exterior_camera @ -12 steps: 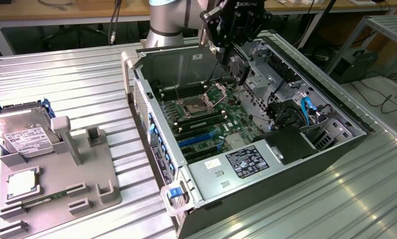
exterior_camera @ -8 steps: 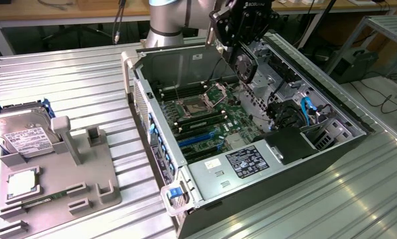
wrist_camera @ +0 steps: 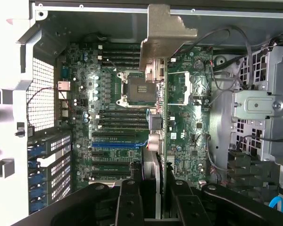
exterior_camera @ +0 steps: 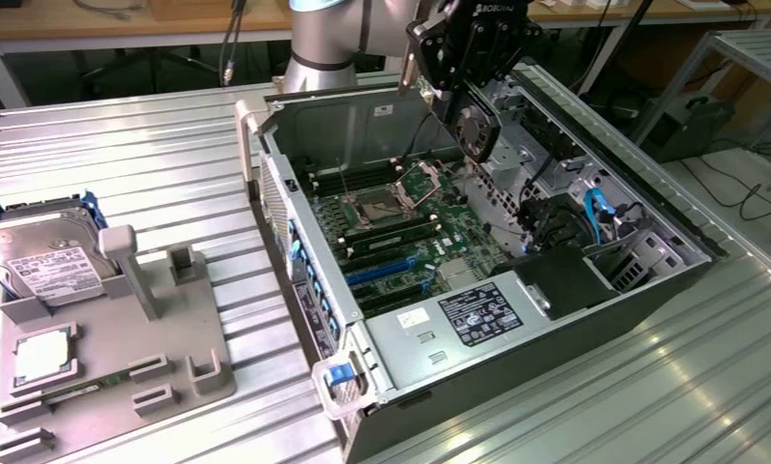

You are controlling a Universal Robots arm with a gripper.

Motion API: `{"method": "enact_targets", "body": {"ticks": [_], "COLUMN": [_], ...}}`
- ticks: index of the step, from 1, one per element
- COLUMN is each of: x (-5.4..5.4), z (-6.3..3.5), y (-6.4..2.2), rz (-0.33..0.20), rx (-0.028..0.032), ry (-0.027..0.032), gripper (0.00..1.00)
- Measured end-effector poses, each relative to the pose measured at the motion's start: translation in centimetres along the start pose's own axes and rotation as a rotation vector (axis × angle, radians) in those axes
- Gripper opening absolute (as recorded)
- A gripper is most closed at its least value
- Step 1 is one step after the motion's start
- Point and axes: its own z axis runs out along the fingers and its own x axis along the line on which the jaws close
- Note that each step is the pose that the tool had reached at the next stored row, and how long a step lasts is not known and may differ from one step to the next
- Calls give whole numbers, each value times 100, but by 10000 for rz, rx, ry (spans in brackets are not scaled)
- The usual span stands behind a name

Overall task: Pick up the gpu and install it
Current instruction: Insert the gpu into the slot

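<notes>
The hand (exterior_camera: 470, 68) is gripping the gpu (exterior_camera: 477, 130), its two fingers (wrist_camera: 129, 200) pressing narrow on both faces of the card. The gpu is hanging edge-down over the open case (exterior_camera: 418, 338), above the end of the case nearest the far edge of the worktop (exterior_camera: 141, 164). It is above the case rim and not sitting in any slot. In the wrist view the gpu (wrist_camera: 164, 40) is showing mostly as a thin edge running away from the hand, with its pale metal bracket at the far end, near the case wall. Under it the board (wrist_camera: 127, 117) is lying flat in the case (a blue slot (wrist_camera: 115, 145) is visible just beside the line of the card). The case itself is lying on its side across the middle of the worktop, open face up. Near the worktop's edge at the exterior view's left, a grey tray (exterior_camera: 166, 358) is carrying a silver drive (exterior_camera: 44, 256), well apart from the case.
</notes>
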Motion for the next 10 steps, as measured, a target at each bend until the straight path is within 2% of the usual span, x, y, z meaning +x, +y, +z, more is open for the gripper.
{"method": "enact_targets", "body": {"ticks": [4, 10], "x": [0, 0], "z": [0, 0], "y": [0, 0], "rz": [-42, -543], "rx": [0, -7], "ry": [0, 7], "gripper": [28, 28]}}
